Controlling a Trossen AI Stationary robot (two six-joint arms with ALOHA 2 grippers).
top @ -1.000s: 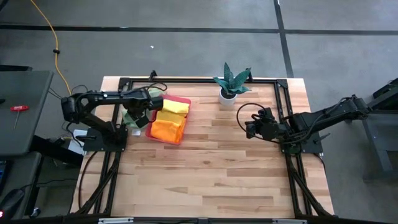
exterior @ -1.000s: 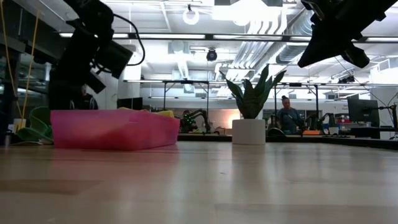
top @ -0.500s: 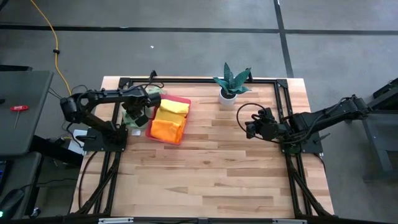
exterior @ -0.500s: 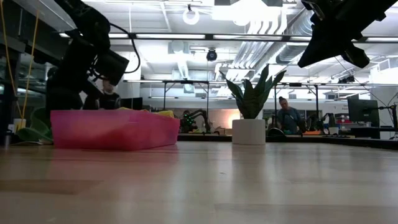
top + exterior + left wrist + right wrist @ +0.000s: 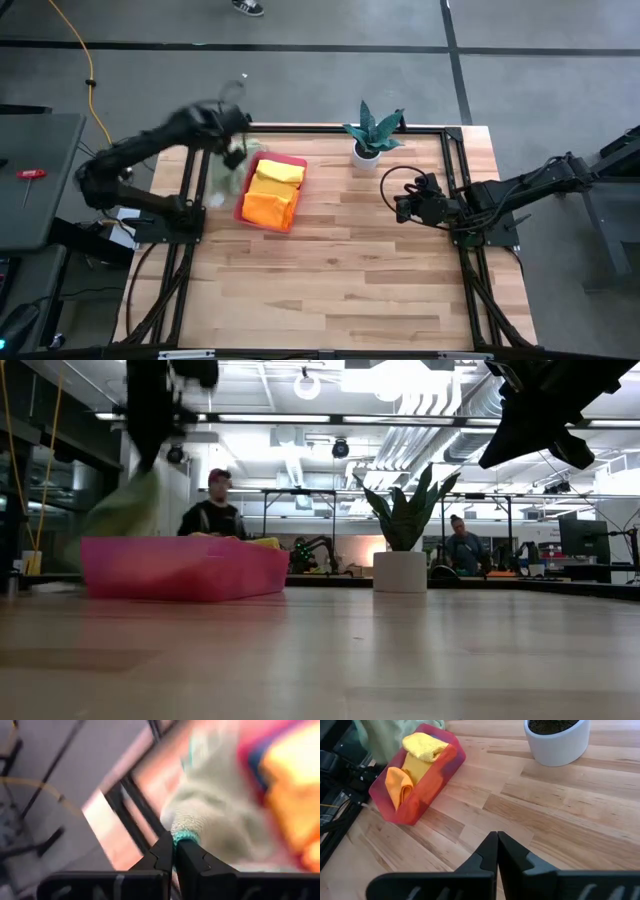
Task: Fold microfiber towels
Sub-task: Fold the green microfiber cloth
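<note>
My left gripper (image 5: pixel 174 851) pinches one pale green towel (image 5: pixel 215 815) by its teal-edged corner, lifted and hanging just beside the pink tray (image 5: pixel 290 218), on its outer side. Inside the tray I count two folded cloths: one orange towel (image 5: pixel 268 209) and one yellow towel (image 5: pixel 277 172). Well apart from the tray, past one potted plant (image 5: pixel 370 138), my right gripper (image 5: pixel 496 849) hovers pressed together, empty.

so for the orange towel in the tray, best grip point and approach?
Take the orange towel from above, by its raised fold at the end of the pink tray farther from the plant. The tray walls block a sideways approach. The left gripper is shut on the pale green towel, so the right gripper, shut and idle mid-table, is the free one.
</note>
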